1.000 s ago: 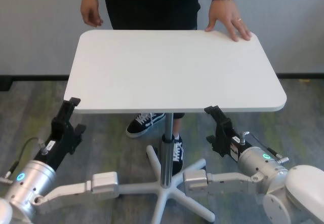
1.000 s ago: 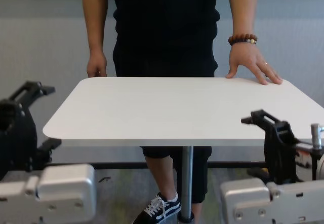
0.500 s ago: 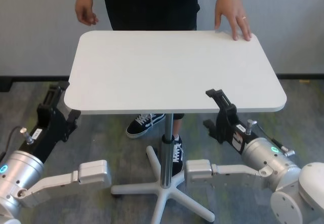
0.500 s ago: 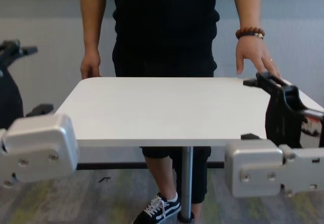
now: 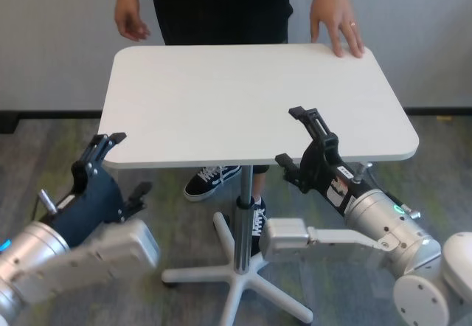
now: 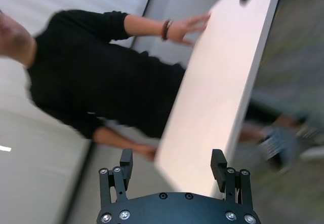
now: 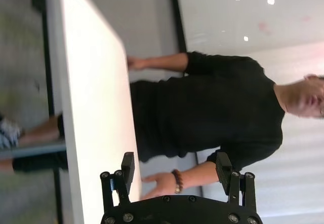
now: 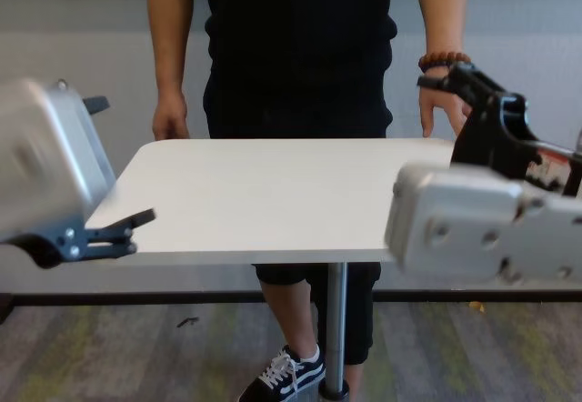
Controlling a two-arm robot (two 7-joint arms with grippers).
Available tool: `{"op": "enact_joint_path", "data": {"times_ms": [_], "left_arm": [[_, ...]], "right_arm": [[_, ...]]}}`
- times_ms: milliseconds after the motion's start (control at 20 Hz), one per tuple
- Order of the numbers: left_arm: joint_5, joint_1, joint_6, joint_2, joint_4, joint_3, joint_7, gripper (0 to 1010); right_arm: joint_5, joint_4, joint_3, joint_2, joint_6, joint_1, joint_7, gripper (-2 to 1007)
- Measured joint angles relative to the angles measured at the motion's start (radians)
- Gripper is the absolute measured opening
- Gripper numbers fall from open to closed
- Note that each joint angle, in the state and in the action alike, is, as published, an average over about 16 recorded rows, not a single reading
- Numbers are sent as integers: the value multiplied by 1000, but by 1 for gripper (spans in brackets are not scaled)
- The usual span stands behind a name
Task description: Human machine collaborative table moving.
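Jaws of both grippers are open, still short of the table (image 5: 251, 97) edge.

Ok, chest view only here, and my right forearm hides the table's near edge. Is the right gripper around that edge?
Observer: No. Head view shows the right gripper open, not yet around the table edge, not clamped.
Operator: And the left?
Observer: The left gripper is open at the near left corner, also unclamped.
Operator: What's below my frame?
Observer: The pole stands on a white star-shaped base.
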Motion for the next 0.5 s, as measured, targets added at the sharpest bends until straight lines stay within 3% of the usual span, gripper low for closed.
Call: {"op": "enact_joint_path", "data": {"times_ms": [300,500], "left_arm": [[-238,15,-33,-19,-27,-39,-145,1000],[-340,19,-29,-34,-32,-53,-197,1000]], "right_arm": [[195,9,60,-42,-131,-40,-29,1005],[354,38,101,-77,-240,-63,-29,1005]]}}
